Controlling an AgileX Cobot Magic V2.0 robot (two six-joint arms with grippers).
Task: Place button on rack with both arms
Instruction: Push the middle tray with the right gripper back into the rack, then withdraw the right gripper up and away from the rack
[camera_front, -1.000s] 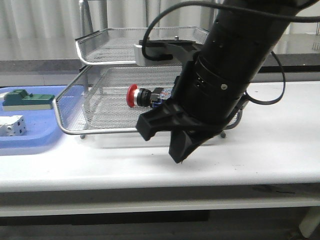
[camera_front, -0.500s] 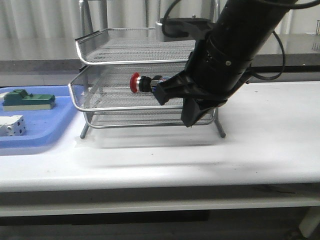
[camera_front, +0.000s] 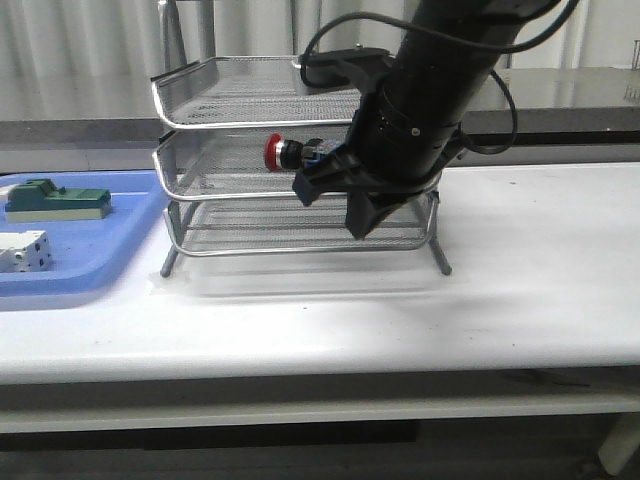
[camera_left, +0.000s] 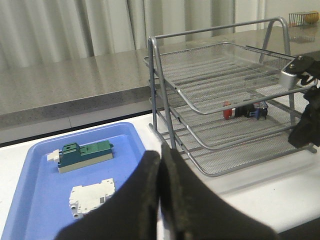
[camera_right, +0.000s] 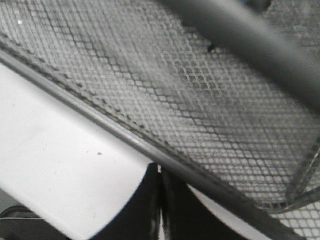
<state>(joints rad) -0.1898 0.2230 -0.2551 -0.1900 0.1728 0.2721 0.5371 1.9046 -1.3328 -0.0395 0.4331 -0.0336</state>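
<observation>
Button: the push-button switch (camera_front: 283, 152) lies on its side in the middle tier of the rack, its red cap toward the tray's left end and its blue rear block toward the right arm. The left wrist view shows it (camera_left: 243, 110) resting on the mesh of that tier, free of any hand.
Rack: the three-tier wire-mesh letter rack (camera_front: 215, 105) stands on the bench toward its far edge, about midway along, just beside the blue tray. Its top tier holds nothing visible.
Right hand: the right hand (camera_front: 338, 205) hangs in front of the rack's right half, pointing down and leftward, level with the middle and bottom tiers. In the right wrist view its fingers (camera_right: 145, 210) lie pressed together with only a thin seam between them and nothing in the grip. The mesh and a rim wire of the rack (camera_right: 165, 100) fill that view close above the white bench.
Left hand: the left hand (camera_left: 160, 200) appears only in its own wrist view, its fingers closed against each other and empty, over the bench in front of the blue tray and well apart from the rack (camera_left: 210, 75).
Blue tray: the flat blue plastic tray (camera_front: 100, 255) sits at the bench's left edge.
Green part: a green block part (camera_front: 55, 198) lies at the tray's far side.
White part: a white boxy part (camera_front: 22, 250) lies nearer the front edge of the tray.
</observation>
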